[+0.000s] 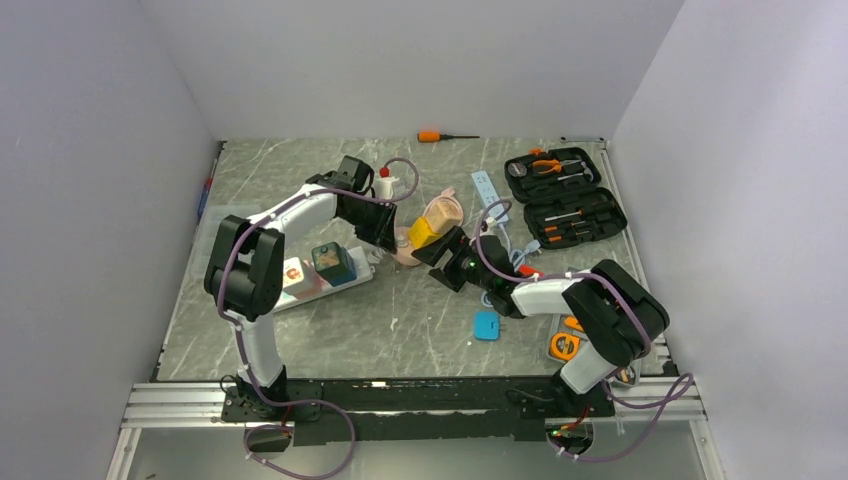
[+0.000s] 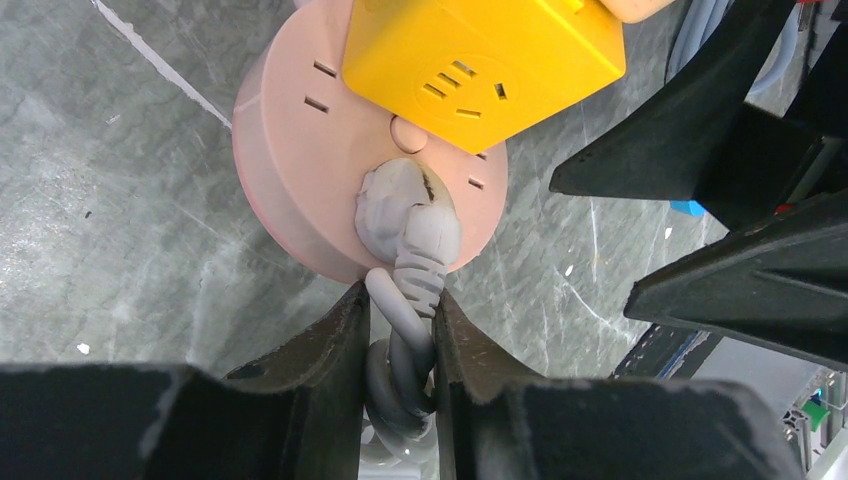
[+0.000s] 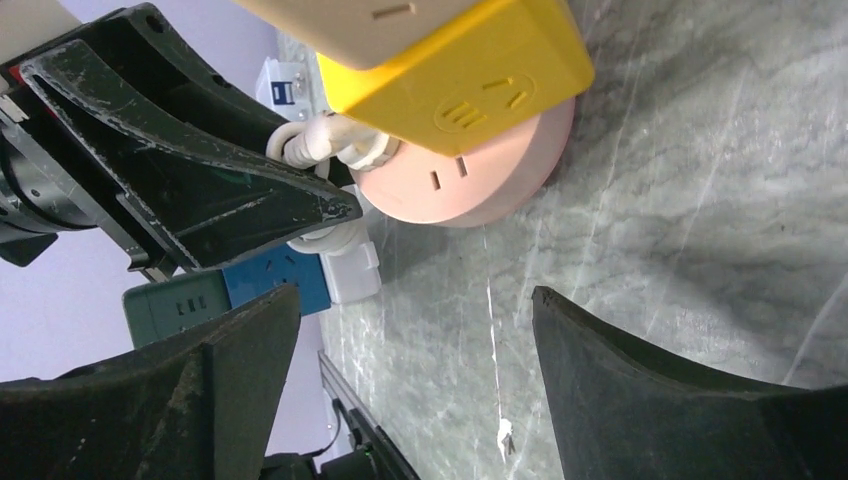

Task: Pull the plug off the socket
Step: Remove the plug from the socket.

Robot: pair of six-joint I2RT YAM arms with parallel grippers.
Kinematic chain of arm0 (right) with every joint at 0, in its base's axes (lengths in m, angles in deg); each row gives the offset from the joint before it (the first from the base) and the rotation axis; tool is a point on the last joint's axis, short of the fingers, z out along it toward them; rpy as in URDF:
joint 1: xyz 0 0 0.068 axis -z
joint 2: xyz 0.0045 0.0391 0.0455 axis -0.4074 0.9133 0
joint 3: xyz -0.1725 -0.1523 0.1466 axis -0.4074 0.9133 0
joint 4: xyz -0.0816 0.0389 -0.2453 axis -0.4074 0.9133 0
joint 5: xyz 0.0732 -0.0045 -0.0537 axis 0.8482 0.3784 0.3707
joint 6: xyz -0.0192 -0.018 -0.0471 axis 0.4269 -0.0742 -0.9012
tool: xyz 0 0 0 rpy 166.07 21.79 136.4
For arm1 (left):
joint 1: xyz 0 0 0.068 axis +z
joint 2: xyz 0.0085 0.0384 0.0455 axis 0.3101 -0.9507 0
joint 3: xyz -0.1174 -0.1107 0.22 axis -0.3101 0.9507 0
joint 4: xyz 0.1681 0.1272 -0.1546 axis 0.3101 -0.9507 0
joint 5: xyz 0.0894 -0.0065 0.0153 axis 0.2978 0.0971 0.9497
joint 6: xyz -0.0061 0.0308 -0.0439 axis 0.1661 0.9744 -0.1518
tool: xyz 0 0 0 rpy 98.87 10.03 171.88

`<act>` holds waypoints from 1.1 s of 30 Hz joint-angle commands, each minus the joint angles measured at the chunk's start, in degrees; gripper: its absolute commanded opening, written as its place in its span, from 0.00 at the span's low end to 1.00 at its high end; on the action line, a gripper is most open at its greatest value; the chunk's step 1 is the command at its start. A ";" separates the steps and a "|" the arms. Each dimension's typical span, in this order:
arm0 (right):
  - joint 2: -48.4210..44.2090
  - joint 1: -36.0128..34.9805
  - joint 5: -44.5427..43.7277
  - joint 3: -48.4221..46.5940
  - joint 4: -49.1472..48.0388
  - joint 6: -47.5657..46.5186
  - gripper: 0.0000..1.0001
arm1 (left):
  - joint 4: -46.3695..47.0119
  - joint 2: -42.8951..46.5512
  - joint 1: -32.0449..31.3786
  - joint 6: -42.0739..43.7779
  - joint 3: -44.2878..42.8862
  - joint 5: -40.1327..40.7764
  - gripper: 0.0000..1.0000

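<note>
Pinching the white cord [image 2: 392, 375] between nearly closed fingers, the left gripper [image 2: 400, 315] sits at the bottom centre of the left wrist view, just below the white plug [image 2: 405, 205]. That plug is seated in the near edge of a round pink disc [image 2: 290, 150] lying flat on the marble table [image 2: 120, 230]. A yellow cube adapter [image 2: 480, 60] sits on the disc in the upper middle of the frame. The right gripper [image 3: 415, 310] hangs low in the right wrist view with its fingers spread wide and nothing between them, near the disc but apart from it. Seen from the top view, both grippers meet at the centre of the frame. The power strip [image 1: 352, 277] lies flat at centre left, to the left of the disc, with a teal cube [image 1: 333, 262] standing on it. Whether the gripped cord runs to the strip cannot be told.
</note>
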 commanded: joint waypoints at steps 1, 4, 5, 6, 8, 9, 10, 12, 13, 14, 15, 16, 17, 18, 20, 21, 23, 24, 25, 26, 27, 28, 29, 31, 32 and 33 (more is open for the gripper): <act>-0.19 -2.00 -6.65 0.75 -3.07 6.57 0.87 | 3.01 2.54 0.33 -2.43 -0.28 -5.31 0.00; 2.63 -3.13 -7.98 -1.04 -2.67 10.67 0.86 | 3.34 2.44 1.12 -4.08 0.63 -6.47 0.00; 4.12 -3.35 -7.99 -1.49 -3.46 12.52 0.86 | 3.45 2.30 1.70 -4.94 0.80 -7.31 0.00; 5.63 -3.59 -8.01 -1.70 -4.47 14.48 0.86 | 3.60 2.15 2.19 -5.74 0.89 -8.03 0.00; 8.55 -4.03 -8.01 -2.14 -6.48 18.18 0.85 | 4.08 1.91 3.23 -7.47 1.21 -9.50 0.00; 10.00 -4.16 -7.97 -2.38 -7.54 19.67 0.85 | 4.36 1.70 3.61 -8.17 1.40 -10.19 0.00; 11.09 -4.26 -7.89 -2.63 -8.50 21.02 0.85 | 4.55 1.53 3.97 -8.77 1.58 -10.96 0.00; 12.34 -4.27 -7.99 -3.04 -10.09 23.16 0.85 | 5.61 1.08 4.70 -10.54 2.23 -12.80 0.00; 12.66 -4.37 -8.01 -3.34 -10.42 23.84 0.85 | 6.23 0.71 5.01 -11.38 2.50 -13.66 0.00; 12.88 -4.38 -8.70 -3.67 -10.45 24.52 0.85 | 6.69 0.35 5.17 -12.04 2.58 -14.55 0.00; 13.21 -4.34 -9.64 -3.84 -10.83 25.21 0.85 | 6.92 -0.08 5.28 -12.46 2.61 -15.24 0.00; 13.60 -4.37 -10.26 -3.99 -11.52 25.89 0.85 | 7.19 -0.41 5.29 -12.79 2.62 -15.79 0.00; 14.25 -4.37 -10.67 -4.29 -12.58 26.58 0.85 | 7.43 -0.71 5.30 -13.07 2.73 -16.11 0.00; 14.98 -4.40 -10.81 -4.76 -13.20 27.37 0.85 | 7.70 -0.86 5.36 -13.42 2.96 -16.57 0.00; 16.43 -4.39 -10.85 -6.67 -13.13 28.02 0.84 | 7.96 -1.18 5.38 -13.70 3.13 -17.09 0.00; 16.91 -4.37 -11.28 -7.58 -12.37 27.94 0.84 | 8.21 -1.18 5.57 -13.99 3.37 -17.45 0.00; 17.69 -4.44 -12.21 -9.37 -10.83 27.48 0.81 | 8.84 -1.14 5.92 -14.51 3.82 -18.29 0.00; 18.13 -4.43 -12.52 -10.00 -10.39 27.59 0.78 | 9.22 -1.11 6.25 -14.74 3.95 -18.62 0.00; 18.78 -4.32 -12.84 -10.39 -11.17 27.64 0.76 | 9.31 -1.14 6.65 -14.83 4.01 -18.93 0.00; 19.30 -4.25 -12.90 -10.57 -11.89 27.70 0.74 | 9.24 -1.09 6.96 -14.76 3.87 -19.17 0.00; 19.67 -4.27 -12.82 -10.85 -12.24 27.74 0.71 | 9.10 -1.15 7.16 -14.59 3.83 -19.33 0.00; 19.88 -4.27 -12.79 -10.95 -12.31 27.59 0.68 | 8.88 -1.19 7.34 -14.42 3.84 -19.60 0.00; 20.05 -4.27 -12.93 -10.94 -12.39 27.40 0.66 | 8.77 -1.29 7.46 -14.41 3.96 -19.94 0.00; 20.11 -4.04 -13.14 -10.89 -12.40 27.01 0.56 | 8.78 -1.42 7.58 -14.51 4.42 -20.62 0.00; 20.04 -4.02 -13.19 -10.89 -12.23 26.72 0.52 | 8.76 -1.50 7.58 -14.52 4.52 -20.85 0.00; 19.83 -3.94 -13.34 -11.02 -11.92 26.30 0.48 | 8.83 -1.50 7.59 -14.60 4.74 -21.01 0.00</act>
